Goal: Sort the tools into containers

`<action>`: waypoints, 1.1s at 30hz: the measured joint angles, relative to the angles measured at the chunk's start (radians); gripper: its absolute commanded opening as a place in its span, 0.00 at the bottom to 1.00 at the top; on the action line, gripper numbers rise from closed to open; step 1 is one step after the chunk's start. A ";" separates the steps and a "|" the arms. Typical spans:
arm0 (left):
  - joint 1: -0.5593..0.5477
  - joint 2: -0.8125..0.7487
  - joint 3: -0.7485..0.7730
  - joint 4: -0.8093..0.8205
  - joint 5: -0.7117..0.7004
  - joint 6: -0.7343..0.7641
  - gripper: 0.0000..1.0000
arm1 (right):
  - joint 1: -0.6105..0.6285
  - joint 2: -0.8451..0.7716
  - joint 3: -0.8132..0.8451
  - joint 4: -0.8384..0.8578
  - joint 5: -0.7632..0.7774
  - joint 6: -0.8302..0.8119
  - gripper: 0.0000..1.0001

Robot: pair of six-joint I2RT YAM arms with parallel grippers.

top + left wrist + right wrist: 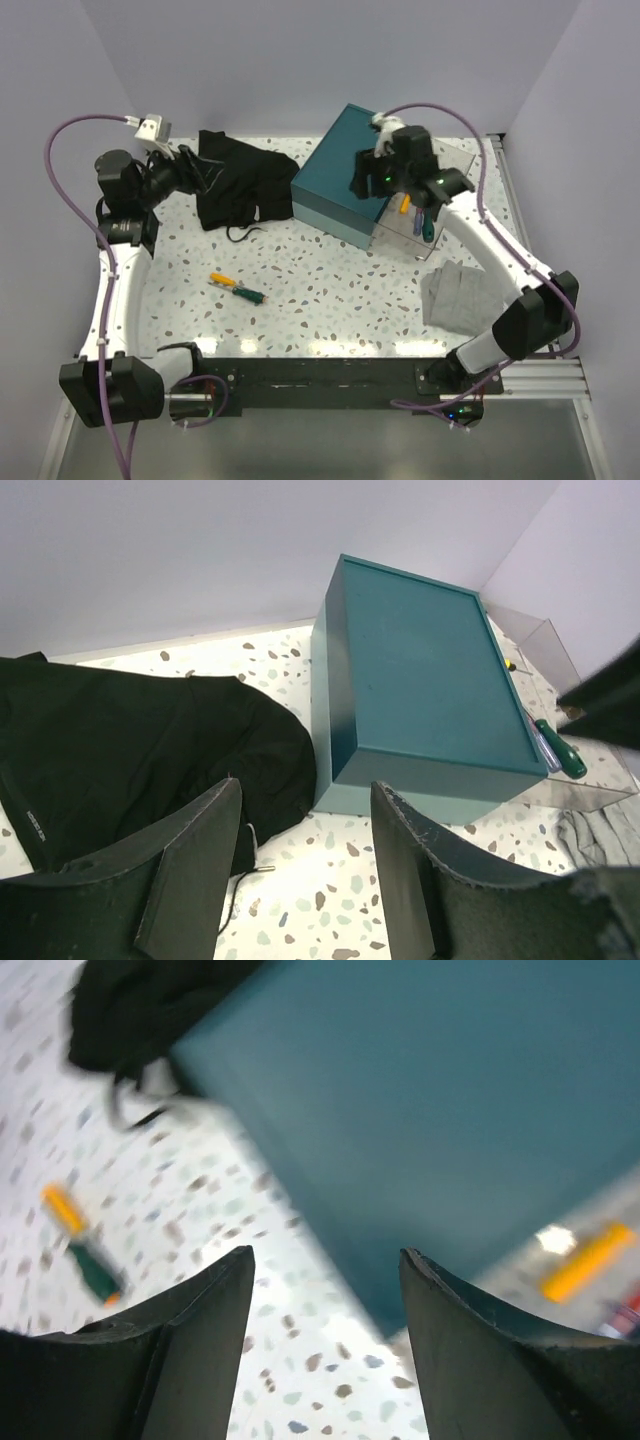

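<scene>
The dark-teal case [345, 180] stands closed at the back; it also shows in the left wrist view [425, 680] and the right wrist view [450, 1090]. The clear box [425, 215] right of it holds an orange-handled screwdriver [405, 204] and a green-handled one [560, 748]. The black bag [235, 185] lies left of the case. An orange-handled screwdriver [223, 281] and a green-handled one [248, 295] lie on the table. My left gripper [305, 870] is open and empty above the bag's edge. My right gripper [325, 1350] is open and empty, above the case's near corner.
A folded grey cloth [458, 293] lies at the right front. The white walls enclose the table on three sides. A metal rail [505, 200] runs along the right edge. Speckled tabletop [330, 300] lies between the loose screwdrivers and the cloth.
</scene>
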 measured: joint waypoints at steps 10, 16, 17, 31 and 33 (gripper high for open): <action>0.066 -0.085 0.000 -0.004 -0.065 -0.089 0.59 | 0.542 0.081 -0.084 0.121 -0.019 -0.247 0.66; 0.067 -0.174 0.000 -0.056 -0.106 -0.064 0.61 | 0.626 0.356 0.009 0.136 -0.013 -0.293 0.65; 0.069 -0.188 0.000 -0.063 -0.109 -0.060 0.61 | 0.633 0.396 0.023 0.137 -0.009 -0.303 0.65; 0.133 -0.283 -0.031 -0.076 -0.119 -0.055 0.61 | 0.711 0.575 0.131 0.144 0.030 -0.385 0.61; 0.136 -0.280 -0.036 -0.077 -0.118 -0.059 0.61 | 0.714 0.587 0.142 0.144 0.033 -0.391 0.59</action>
